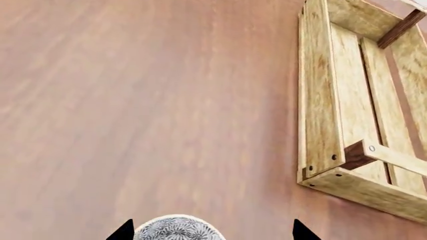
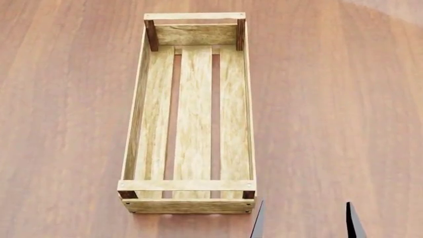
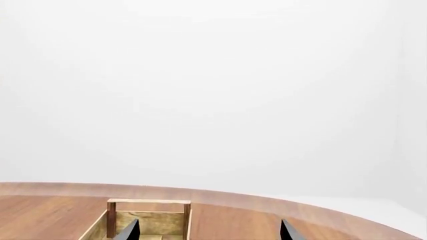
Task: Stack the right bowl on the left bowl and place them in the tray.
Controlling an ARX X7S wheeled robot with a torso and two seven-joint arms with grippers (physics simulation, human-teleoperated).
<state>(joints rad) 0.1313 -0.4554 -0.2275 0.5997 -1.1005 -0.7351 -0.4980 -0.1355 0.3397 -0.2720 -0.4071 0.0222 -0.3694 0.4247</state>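
Observation:
The tray is a long light-wood crate lying empty on the table in the head view. It also shows in the left wrist view, where the tray sits off to one side. One bowl with a grey floral pattern and a pale rim peeks in at the edge of the left wrist view. It lies between the tips of my left gripper, closer to one finger, and the gripper is open. No other bowl is in view. My right gripper is open and empty, just off the tray's near right corner.
The reddish-brown wooden table spreads on all sides of the tray. In the right wrist view the right gripper points along the table toward its curved far edge, with the tray's end and a white background behind.

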